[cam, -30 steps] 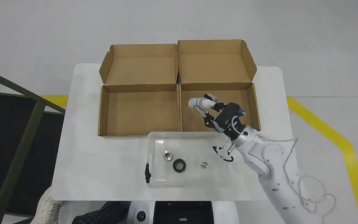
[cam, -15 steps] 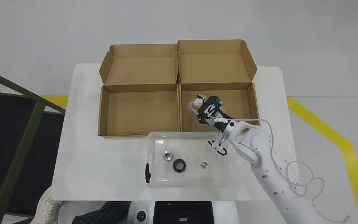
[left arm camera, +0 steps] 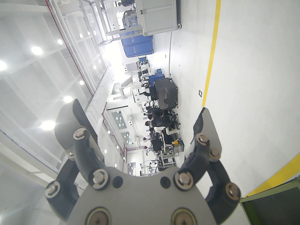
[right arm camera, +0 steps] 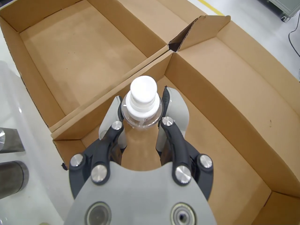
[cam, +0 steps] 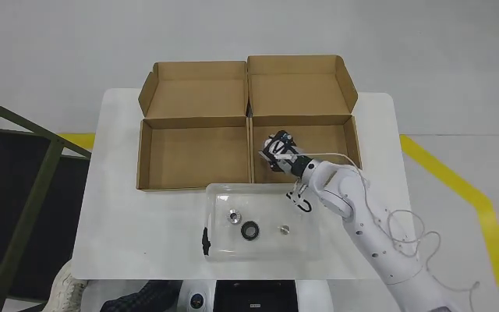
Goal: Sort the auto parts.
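Right gripper (right arm camera: 142, 115): pinched on the white-capped part (right arm camera: 143, 95). Over the last second we saw it lower the part and turn it upright inside the right box (cam: 335, 152), near the wall shared with the left box (cam: 195, 156).
Part: held over the right box's floor, just beside that shared wall. We could not tell whether it touched the floor.
Left gripper (left arm camera: 139, 108): spread, holding nothing, aimed away from the table.
Tray (cam: 312, 246): three metal parts (cam: 250, 230) lay where they had been.
Meaning: we judged release into the right box to be near, with three parts left to sort.
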Controlling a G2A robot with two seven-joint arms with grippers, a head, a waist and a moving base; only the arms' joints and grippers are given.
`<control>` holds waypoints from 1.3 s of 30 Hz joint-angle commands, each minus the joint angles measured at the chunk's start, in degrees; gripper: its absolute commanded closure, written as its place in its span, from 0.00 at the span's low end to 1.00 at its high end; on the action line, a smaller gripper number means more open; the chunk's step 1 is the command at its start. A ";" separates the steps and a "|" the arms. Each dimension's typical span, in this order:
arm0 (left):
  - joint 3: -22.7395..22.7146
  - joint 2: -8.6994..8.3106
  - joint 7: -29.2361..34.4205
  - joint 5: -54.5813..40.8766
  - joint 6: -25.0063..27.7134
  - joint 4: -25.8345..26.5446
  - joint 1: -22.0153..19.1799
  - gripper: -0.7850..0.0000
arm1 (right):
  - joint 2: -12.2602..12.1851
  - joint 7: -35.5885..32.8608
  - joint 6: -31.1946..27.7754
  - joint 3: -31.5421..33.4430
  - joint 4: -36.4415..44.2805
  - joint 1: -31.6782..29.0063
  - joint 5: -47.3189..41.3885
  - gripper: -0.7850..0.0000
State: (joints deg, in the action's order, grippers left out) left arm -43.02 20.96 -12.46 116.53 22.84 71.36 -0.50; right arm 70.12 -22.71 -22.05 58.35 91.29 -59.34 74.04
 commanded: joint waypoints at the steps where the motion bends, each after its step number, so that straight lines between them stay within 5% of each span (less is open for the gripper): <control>1: 0.00 0.00 0.00 0.00 0.00 0.00 0.00 0.00 | 0.17 -0.09 0.14 -0.35 -0.78 0.44 -0.28 0.75; 6: 0.00 0.00 0.00 0.00 0.00 0.00 0.00 0.00 | 0.42 -0.28 0.17 -0.76 -1.49 0.95 -0.47 0.48; 8: 0.00 0.00 0.00 0.00 0.00 0.00 0.00 0.00 | 0.47 -0.34 0.17 -0.75 -1.37 0.94 -0.55 0.00; 20: 0.00 0.00 0.00 0.00 0.00 0.00 0.00 0.00 | -0.36 -0.53 -1.46 3.35 6.68 -2.39 -1.27 0.00; 39: 0.00 0.00 0.00 0.00 0.00 0.00 0.00 0.00 | -3.60 -7.45 -16.19 13.66 25.94 -15.00 -5.54 0.00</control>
State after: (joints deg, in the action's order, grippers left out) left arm -43.02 20.96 -12.46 116.53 22.84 71.36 -0.50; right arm 66.73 -29.69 -37.01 71.51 116.69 -73.46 68.78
